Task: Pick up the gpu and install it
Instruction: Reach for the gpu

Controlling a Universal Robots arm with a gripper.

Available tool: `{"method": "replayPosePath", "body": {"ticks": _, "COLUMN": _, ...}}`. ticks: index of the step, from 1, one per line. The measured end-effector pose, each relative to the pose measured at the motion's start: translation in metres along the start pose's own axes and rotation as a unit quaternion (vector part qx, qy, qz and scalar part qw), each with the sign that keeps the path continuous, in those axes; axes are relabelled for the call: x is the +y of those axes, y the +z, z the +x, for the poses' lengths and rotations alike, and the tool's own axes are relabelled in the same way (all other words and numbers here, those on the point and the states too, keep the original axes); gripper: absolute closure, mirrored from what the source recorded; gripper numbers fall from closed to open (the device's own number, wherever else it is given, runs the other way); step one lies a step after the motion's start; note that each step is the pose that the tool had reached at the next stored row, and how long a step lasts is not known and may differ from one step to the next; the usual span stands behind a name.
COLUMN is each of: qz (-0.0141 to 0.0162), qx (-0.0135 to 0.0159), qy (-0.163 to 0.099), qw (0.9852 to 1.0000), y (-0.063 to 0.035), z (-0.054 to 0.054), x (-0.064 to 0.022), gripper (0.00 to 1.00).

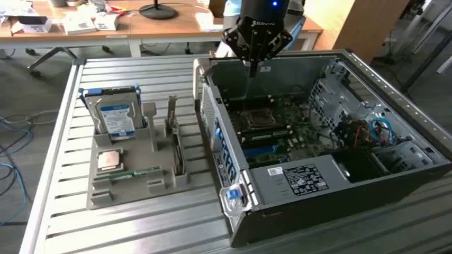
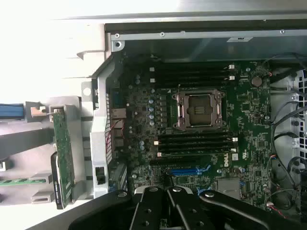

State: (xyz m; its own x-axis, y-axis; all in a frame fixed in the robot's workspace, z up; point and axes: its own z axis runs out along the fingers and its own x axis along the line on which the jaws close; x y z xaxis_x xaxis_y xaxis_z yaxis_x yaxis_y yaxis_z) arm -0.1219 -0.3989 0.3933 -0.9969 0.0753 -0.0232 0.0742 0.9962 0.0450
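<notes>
The jaws of the black gripper (image 1: 252,70) are shut, empty, over the open metal computer case (image 1: 339,182); the thin upright gpu card (image 1: 177,143) could be toppled if approached closed

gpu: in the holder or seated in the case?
In the holder. The gpu stands on edge in its slot, outside the case; the gripper hangs shut and empty above the motherboard.
</notes>
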Motion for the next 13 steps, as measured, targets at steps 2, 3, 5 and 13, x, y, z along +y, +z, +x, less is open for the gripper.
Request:
{"method": "replayPosePath", "body": {"ticks": 2, "qz": 0.0, "qx": 0.0, "qy": 0.0, "qw": 1.0, "y": 0.0, "z": 0.0, "x": 0.0, "gripper": 0.89}}
{"method": "replayPosePath", "body": {"ticks": 3, "qz": 0.0, "qx": 0.0, "qy": 0.0, "qw": 1.0, "y": 0.0, "z": 0.0, "x": 0.0, "gripper": 0.89}}
{"method": "replayPosePath", "body": {"ticks": 5, "qz": 0.0, "qx": 0.0, "qy": 0.0, "qw": 1.0, "y": 0.0, "z": 0.0001, "x": 0.0, "gripper": 0.89}}
{"method": "replayPosePath", "body": {"ticks": 13, "qz": 0.0, "qx": 0.0, "qy": 0.0, "qw": 1.0, "y": 0.0002, "z": 0.0055, "x": -0.0004, "gripper": 0.89}}
